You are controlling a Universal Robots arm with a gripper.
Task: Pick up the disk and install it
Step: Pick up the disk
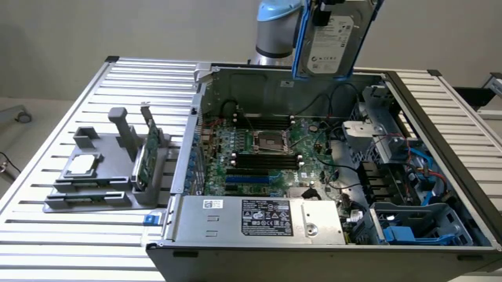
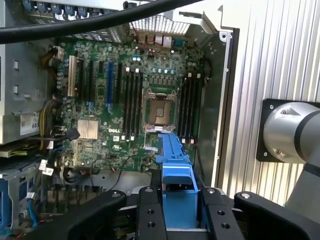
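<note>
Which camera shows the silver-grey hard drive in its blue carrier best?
The exterior view: the silver-grey metal hard drive hangs above the open grey metal computer case, its white label facing the camera. The wrist view gives the edge of its bright blue plastic carrier clamped between the black fingers.

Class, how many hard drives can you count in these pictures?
1. The disk, in its blue carrier, is gripped in the jaws above the open computer case. Others may be hidden in the case's drive bays.

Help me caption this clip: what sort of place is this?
Probably a robotics lab's computer-assembly bench: an open computer case lies on a slatted metal table, and a robot arm holds a blue-framed disk above it.
</note>
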